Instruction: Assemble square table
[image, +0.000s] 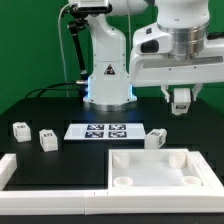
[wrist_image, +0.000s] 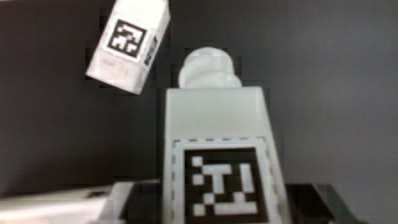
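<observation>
The white square table top (image: 150, 166) lies at the front on the exterior view's right, rim up, with round corner sockets. My gripper (image: 181, 98) hangs above it, shut on a white tagged leg (image: 181, 105). In the wrist view that leg (wrist_image: 217, 130) stands between the two fingers (wrist_image: 111, 203), its round peg end pointing away from my gripper (wrist_image: 217, 205). Another leg (wrist_image: 128, 45) lies loose on the dark table beyond it. Three loose legs show in the exterior view: two on the left (image: 20, 130) (image: 47, 139) and one just behind the top (image: 155, 139).
The marker board (image: 103, 130) lies flat in the middle of the table, in front of the robot base (image: 108, 75). Long white border rails (image: 40, 180) run along the front and the left corner.
</observation>
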